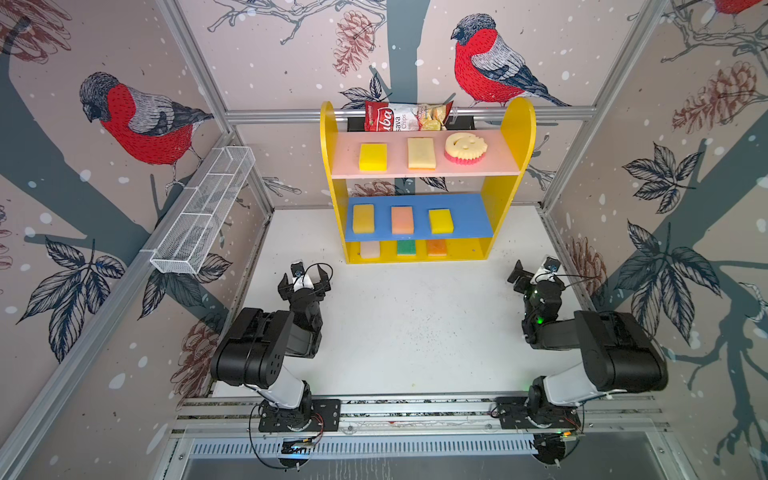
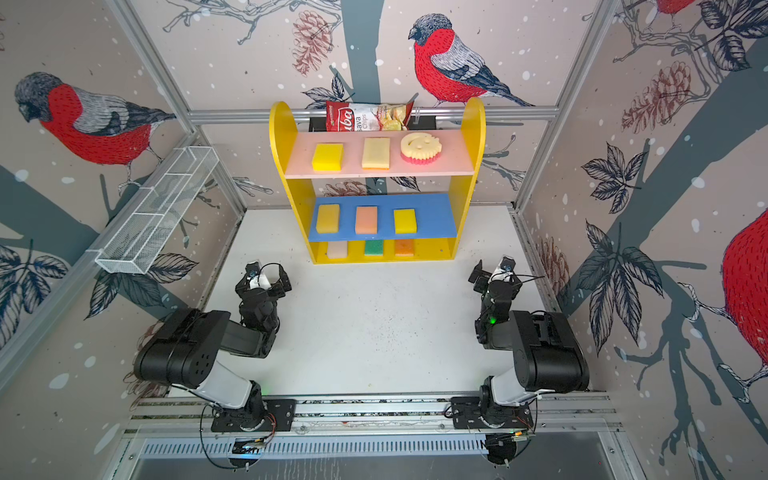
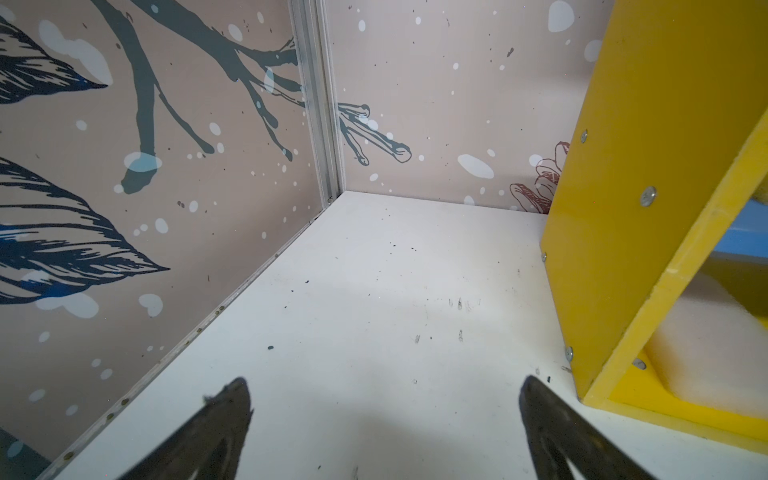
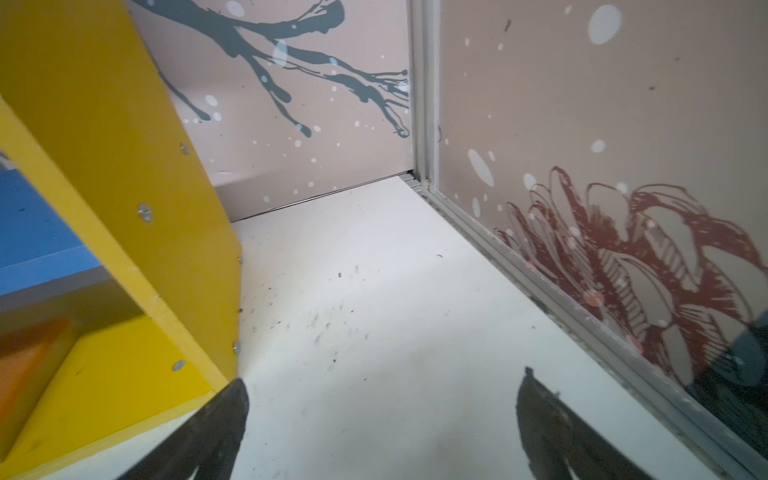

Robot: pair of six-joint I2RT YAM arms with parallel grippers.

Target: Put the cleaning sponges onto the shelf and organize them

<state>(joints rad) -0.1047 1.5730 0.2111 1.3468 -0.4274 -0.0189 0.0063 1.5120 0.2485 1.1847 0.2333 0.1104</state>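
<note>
We judge the sorting finished. All nine cleaning sponges lie on the shelf at 12 o'clock on the table, three to a level and apart from one another. What remains is risk.

From the left, the white wire-mesh rack on the wall at 10 o'clock seems clear of both arms. The left arm has its jaws near the shelf's yellow side. A careless swing toward 1 o'clock could knock the unit and shake the rows loose. The base row of pale pink sponge, green sponge and orange sponge shows only its front ends under the blue board, and would likely slide out first. The chips bag propped behind the pink board could tip onto the smiley-face sponge. The right arm poses the mirrored danger toward 11 o'clock.

The left arm sits folded at 8 o'clock with its forearm low. Its jaws point toward 12, spread wide and empty, and its wrist view shows only bare table between the tips. The right arm sits folded at 4 o'clock, jaws likewise spread wide and holding nothing, near the shelf's right base corner.
</note>
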